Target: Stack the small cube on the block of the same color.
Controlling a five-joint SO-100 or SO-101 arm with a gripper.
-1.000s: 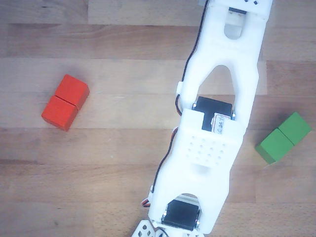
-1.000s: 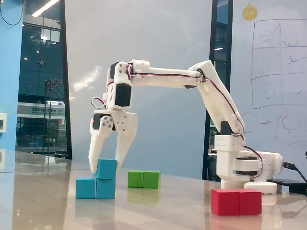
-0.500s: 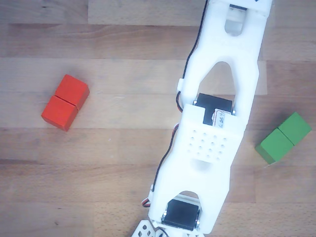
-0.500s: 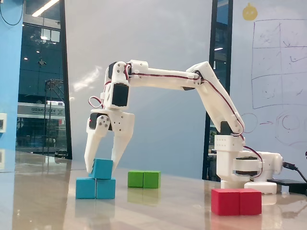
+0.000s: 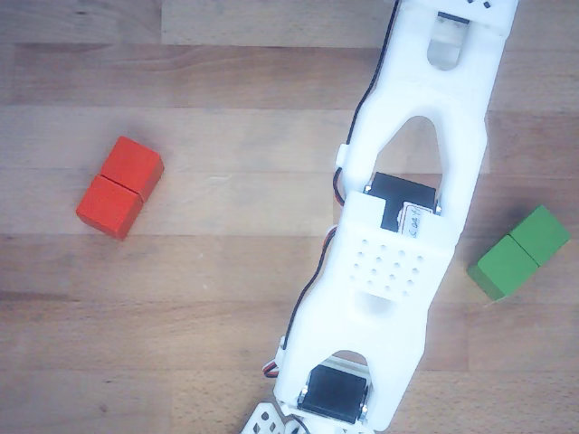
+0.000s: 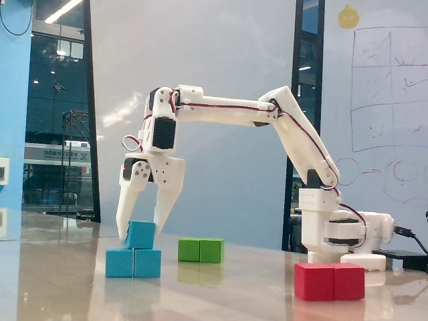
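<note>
1. In the fixed view the small cube [image 6: 140, 235] sits straight below the wrist, between the 2 white fingers of the gripper [image 6: 141, 234]. Both fingertips reach down to the cube's sides and seem to be clamped on it, though contact on the far side is hard to confirm.
2. The cube rests on top of the block [image 6: 133, 263], mostly over the right half and only slightly across the middle seam. It looks slightly tilted, so I judge it is not yet seated flat.
3. The block's long axis runs left to right in the fixed view, and the fingers straddle the cube along that same line. Any release should therefore be a clean opening followed by a straight lift.
4. In the other view the arm [image 5: 398, 235] covers the blue pieces completely, so that camera says nothing about their alignment.
5. All the pieces are smooth, painted, sharp-edged blocks. The red block [image 6: 330, 281] and the green block [image 6: 200, 250] are each 2 cubes long with a seam across, and both lie well apart from the stack.
6. The table [image 5: 199, 307] is pale wood with visible grain; in the fixed view it looks glossy and reflects the blocks.
</note>
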